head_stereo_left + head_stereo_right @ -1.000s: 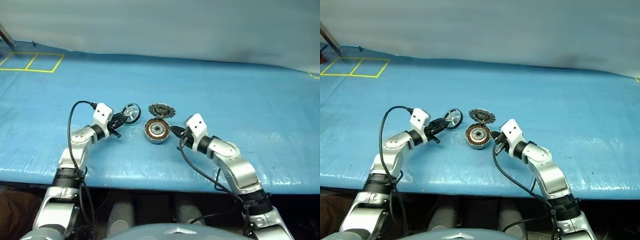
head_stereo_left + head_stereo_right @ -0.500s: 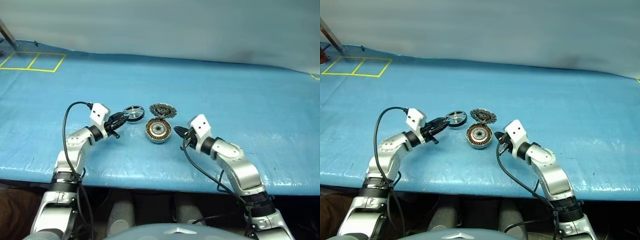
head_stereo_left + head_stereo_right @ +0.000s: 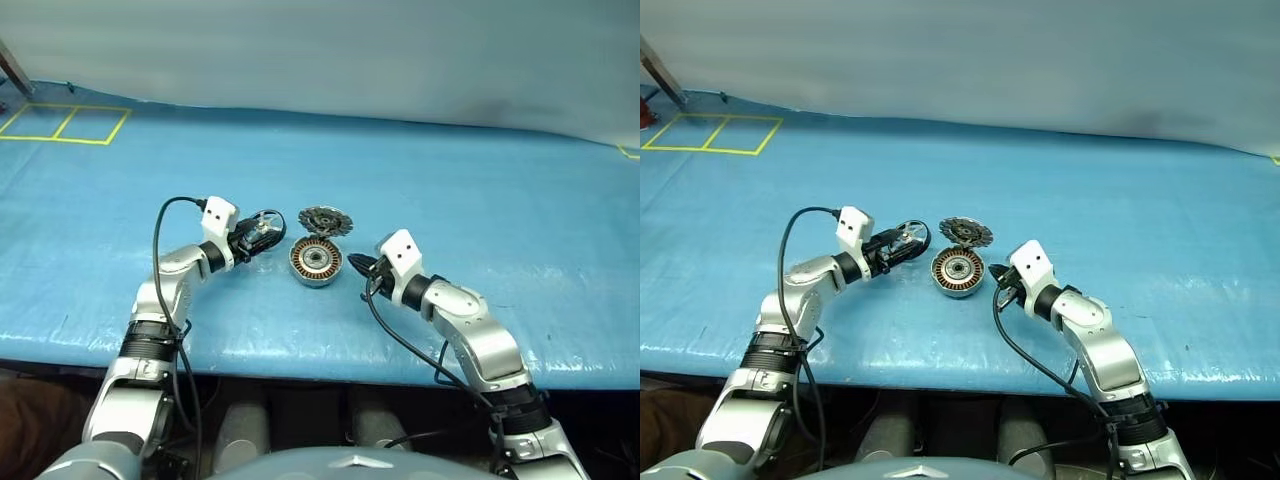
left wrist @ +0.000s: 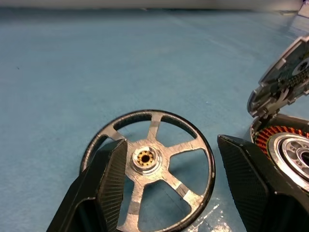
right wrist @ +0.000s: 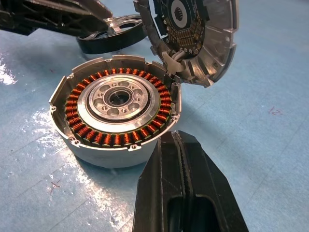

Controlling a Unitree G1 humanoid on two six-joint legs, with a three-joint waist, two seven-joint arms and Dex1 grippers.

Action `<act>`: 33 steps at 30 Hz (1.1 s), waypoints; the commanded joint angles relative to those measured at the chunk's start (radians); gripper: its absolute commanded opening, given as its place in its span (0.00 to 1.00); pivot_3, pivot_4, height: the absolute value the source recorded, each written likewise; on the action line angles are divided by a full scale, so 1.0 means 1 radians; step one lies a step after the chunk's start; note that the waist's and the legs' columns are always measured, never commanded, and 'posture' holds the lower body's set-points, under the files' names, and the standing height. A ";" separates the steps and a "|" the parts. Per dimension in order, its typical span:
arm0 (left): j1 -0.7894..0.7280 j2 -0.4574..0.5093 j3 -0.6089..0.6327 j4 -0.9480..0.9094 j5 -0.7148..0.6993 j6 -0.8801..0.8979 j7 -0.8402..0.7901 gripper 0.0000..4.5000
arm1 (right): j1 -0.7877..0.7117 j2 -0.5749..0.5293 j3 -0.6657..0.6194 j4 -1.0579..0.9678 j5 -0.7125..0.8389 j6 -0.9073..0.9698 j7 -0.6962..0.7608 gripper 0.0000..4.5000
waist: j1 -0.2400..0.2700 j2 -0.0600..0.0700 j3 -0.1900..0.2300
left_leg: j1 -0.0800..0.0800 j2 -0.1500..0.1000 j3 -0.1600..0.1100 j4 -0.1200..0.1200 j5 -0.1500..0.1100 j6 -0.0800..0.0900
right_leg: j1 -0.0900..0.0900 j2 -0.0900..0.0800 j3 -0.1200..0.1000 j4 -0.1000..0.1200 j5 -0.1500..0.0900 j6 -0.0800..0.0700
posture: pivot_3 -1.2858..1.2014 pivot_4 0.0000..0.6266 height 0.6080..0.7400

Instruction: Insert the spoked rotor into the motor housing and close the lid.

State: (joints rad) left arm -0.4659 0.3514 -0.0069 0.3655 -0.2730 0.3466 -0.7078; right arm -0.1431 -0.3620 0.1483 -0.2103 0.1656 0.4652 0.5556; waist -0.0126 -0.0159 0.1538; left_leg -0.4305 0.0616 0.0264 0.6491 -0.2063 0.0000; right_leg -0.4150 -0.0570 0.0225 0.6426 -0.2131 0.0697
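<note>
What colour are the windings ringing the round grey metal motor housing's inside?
Copper-orange windings in the motor housing, clearest in the right wrist view.

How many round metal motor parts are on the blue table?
3. The spoked rotor sits tilted between the left gripper's open fingers. The motor housing sits in the middle. The lid stands tilted open at the housing's far edge.

Blue tarp (image 3: 480, 200), yellow tape squares (image 3: 65, 125)
</note>
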 commanded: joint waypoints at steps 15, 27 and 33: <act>0.006 0.022 0.019 0.044 0.057 0.040 0.069 0.71 | 0.009 -0.003 -0.013 -0.046 0.005 -0.007 -0.021 0.00 | 0.001 0.000 0.000 | 0.001 0.000 0.000 0.001 0.000 0.000 | 0.001 0.000 0.000 0.000 0.000 -0.001 | 0.52 0.24 1.00; -0.011 0.044 -0.084 0.071 0.128 0.044 0.002 0.71 | 0.006 0.004 -0.009 -0.042 -0.002 -0.014 -0.027 0.00 | 0.002 0.001 -0.002 | 0.002 0.000 0.000 0.001 0.000 0.000 | 0.002 0.000 0.000 0.000 0.000 0.001 | 0.52 0.24 1.00; -0.022 0.049 -0.110 0.086 0.151 0.045 -0.035 0.71 | 0.009 0.005 -0.005 -0.044 -0.004 -0.014 -0.034 0.00 | 0.002 0.001 -0.002 | 0.002 0.000 0.000 0.001 0.000 0.000 | 0.002 0.000 0.000 0.000 -0.001 0.001 | 0.52 0.24 1.00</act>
State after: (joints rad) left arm -0.5124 0.4018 -0.0658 0.4070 -0.1549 0.3630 -0.7221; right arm -0.1309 -0.3584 0.1495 -0.2162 0.1629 0.4659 0.5243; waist -0.0107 -0.0151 0.1519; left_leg -0.4281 0.0617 0.0265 0.6499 -0.2063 0.0000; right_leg -0.4129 -0.0572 0.0227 0.6428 -0.2136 0.0703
